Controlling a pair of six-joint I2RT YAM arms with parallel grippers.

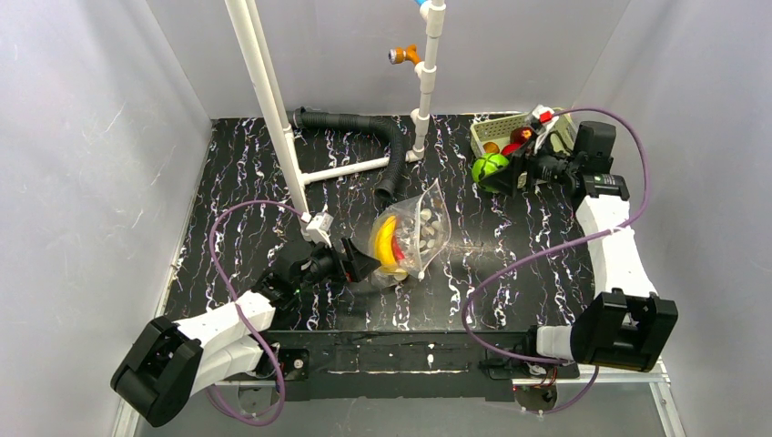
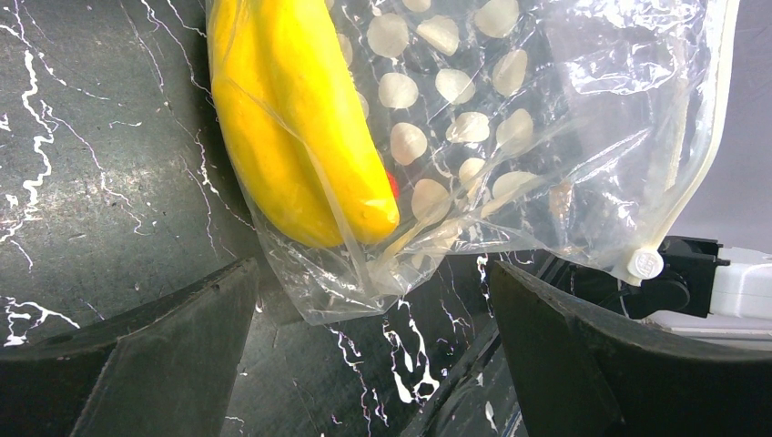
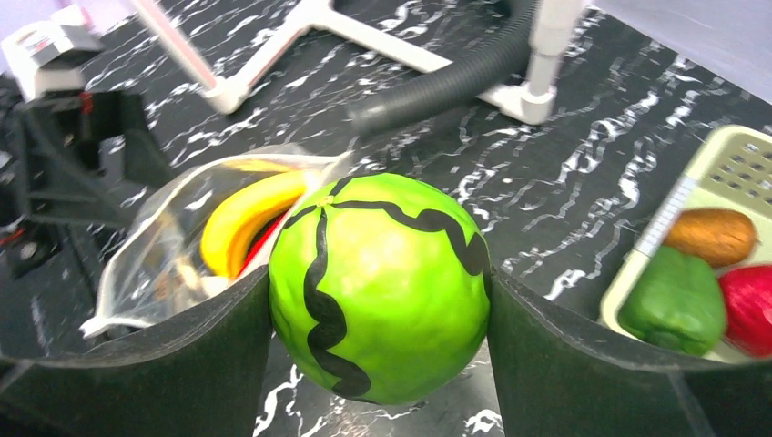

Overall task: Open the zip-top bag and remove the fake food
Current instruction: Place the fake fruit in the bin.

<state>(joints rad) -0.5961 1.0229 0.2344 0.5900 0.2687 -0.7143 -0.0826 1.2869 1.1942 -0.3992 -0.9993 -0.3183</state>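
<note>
While my left gripper (image 2: 373, 266) sits low over table (image 1: 510, 264), jaws gape wide. Nothing pinched, bottom edge of zip-top bag (image 1: 417, 232) just between fingers. Bag mid-table, banana (image 2: 291, 118) and red bit (image 2: 392, 185) inside. Farther out, right gripper (image 3: 378, 282) clamps green ball (image 3: 382, 237) — just beside basket (image 1: 496, 127) holding green pepper (image 3: 675, 305), dark red apple (image 3: 751, 309), orange-brown piece (image 3: 712, 235).

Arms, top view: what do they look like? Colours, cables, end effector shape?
Both match: left arm and right arm have white links with boxy black joint housings. A purple cable loops along each. Left end effector and right end effector are black, with broad, matte, wedge-shaped fingers. No markings that I can make out.
</note>
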